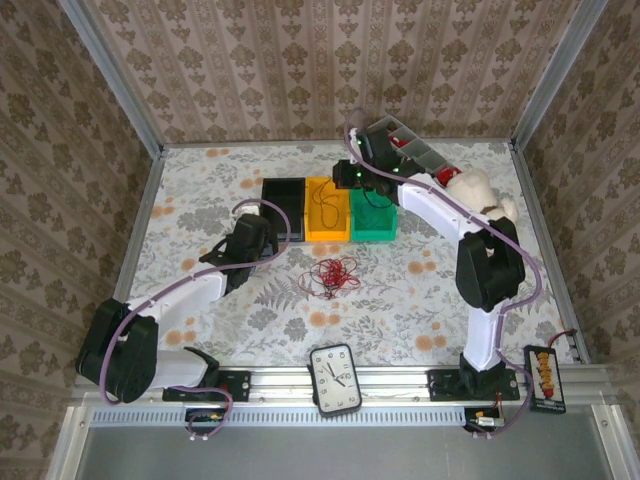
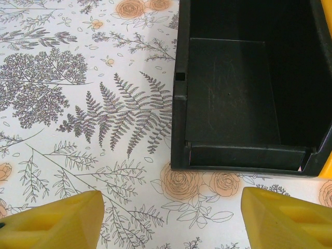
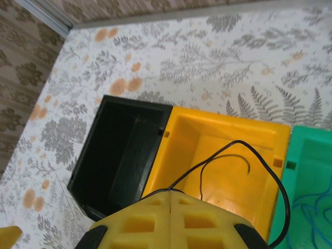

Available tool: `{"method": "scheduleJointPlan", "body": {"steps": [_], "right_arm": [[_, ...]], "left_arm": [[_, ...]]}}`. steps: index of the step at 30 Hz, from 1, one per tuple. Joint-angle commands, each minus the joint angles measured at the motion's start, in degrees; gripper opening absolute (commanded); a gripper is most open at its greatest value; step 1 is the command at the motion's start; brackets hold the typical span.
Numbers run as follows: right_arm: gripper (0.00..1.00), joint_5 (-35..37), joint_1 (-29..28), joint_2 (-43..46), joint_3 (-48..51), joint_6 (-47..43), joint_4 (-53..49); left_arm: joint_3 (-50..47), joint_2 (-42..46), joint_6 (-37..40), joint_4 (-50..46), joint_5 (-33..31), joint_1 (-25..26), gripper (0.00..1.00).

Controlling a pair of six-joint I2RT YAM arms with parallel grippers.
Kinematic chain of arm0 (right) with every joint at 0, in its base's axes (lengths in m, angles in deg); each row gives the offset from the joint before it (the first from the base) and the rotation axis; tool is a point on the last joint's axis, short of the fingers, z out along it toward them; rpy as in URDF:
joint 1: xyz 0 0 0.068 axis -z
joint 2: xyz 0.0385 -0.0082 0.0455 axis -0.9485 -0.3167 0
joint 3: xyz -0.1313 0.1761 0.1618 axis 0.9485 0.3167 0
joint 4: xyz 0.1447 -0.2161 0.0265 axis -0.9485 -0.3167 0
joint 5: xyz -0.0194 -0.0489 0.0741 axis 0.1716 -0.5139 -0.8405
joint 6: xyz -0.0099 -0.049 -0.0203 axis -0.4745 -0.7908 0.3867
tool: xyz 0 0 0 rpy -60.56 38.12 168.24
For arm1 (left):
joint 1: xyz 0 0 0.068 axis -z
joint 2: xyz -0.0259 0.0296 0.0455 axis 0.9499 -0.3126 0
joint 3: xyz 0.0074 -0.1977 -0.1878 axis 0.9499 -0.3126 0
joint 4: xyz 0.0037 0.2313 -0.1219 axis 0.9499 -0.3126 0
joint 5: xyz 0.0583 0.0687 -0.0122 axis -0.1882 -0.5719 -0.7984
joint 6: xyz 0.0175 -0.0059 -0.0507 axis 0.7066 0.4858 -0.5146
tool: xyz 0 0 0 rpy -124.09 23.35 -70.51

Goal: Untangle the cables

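right wrist: thin curly black cable in pinched right tool; left tool spread

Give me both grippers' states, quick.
Left gripper: open, empty, near the black bin.
Right gripper: shut on a black cable, over the yellow bin.

Green bin cut by right edge; black cable partly hidden behind right hand; red cables too small to trace.
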Motion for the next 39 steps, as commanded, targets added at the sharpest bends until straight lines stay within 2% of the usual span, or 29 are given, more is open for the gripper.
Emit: {"method": "scheduleJointPlan", "body": {"steps": [1,7,8,10,12,16,20,26,31,39], "right_arm": [[0.01,2.37,-1.09,-1.53,-0.03,0.08,-2.06],[0.06,7.79,-1.27,-5.18,-2.44,0.66,-4.84],[0.10,7.80,-1.27,-5.58,-2.66,0.87,-4.91],[0.29,7.42,-1.36,-5.91,-3.12,1.19,-5.30],[0.41,6.75,-1.49,-5.15,-2.52,1.00,-5.32],[0.55,7.50,-2.03,-0.14,3.05,-1.02,-2.44],[0.53,8.51,-3.47,7.08,9.96,-4.93,-1.72],[0.49,1.20,-9.29,12.88,19.69,-11.00,-4.68],[0.48,-0.10,-13.87,10.68,22.26,-12.21,-6.67],[0.48,4.05,-13.94,3.46,18.21,-14.42,-11.60]], "left_arm": [[-0.40,-0.16,-0.98,-0.38,0.16,-0.08,0.70],[0.04,0.53,2.26,-0.07,2.47,0.99,0.70],[-0.04,0.54,2.46,0.05,3.24,0.99,0.70],[-0.18,0.78,2.58,0.13,4.37,1.08,0.70],[-0.39,0.94,2.55,0.34,5.35,1.23,0.70],[-0.48,0.34,4.10,1.62,9.19,1.51,0.70],[-0.07,-0.99,6.32,1.35,13.46,1.69,0.70],[-0.81,-2.07,4.06,0.62,12.93,1.57,0.69],[-0.15,-4.26,2.11,-0.24,12.66,1.58,0.68],[0.83,-5.08,2.51,-1.76,12.06,1.57,0.68]]}}
